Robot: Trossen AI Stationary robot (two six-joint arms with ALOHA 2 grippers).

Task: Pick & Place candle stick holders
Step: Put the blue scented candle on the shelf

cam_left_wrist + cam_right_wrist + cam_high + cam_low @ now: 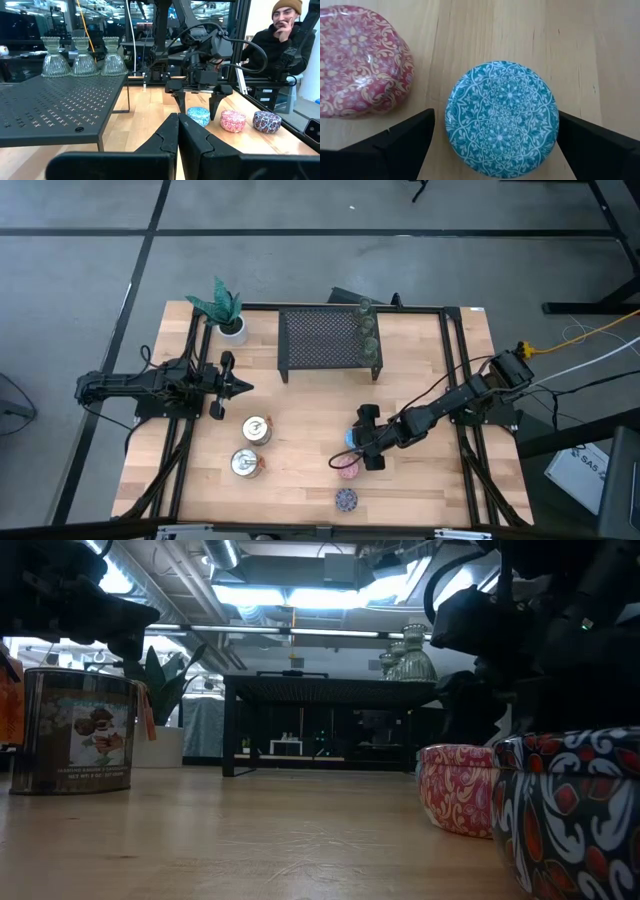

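Wooden table (300, 420): holders (256, 430), rack (325, 340), plant (225, 310)

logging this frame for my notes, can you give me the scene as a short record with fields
right gripper: open, poised over the blue holder, a finger on each side, not closed on it
left gripper: shut, empty, waiting at the table's left
on the rack: three green glassy holders in a row at the right edge of the black mesh rack
on the table: pink holder, purple holder, two silvery holders
other: potted plant at the back left
person: seated beyond the table in the left wrist view
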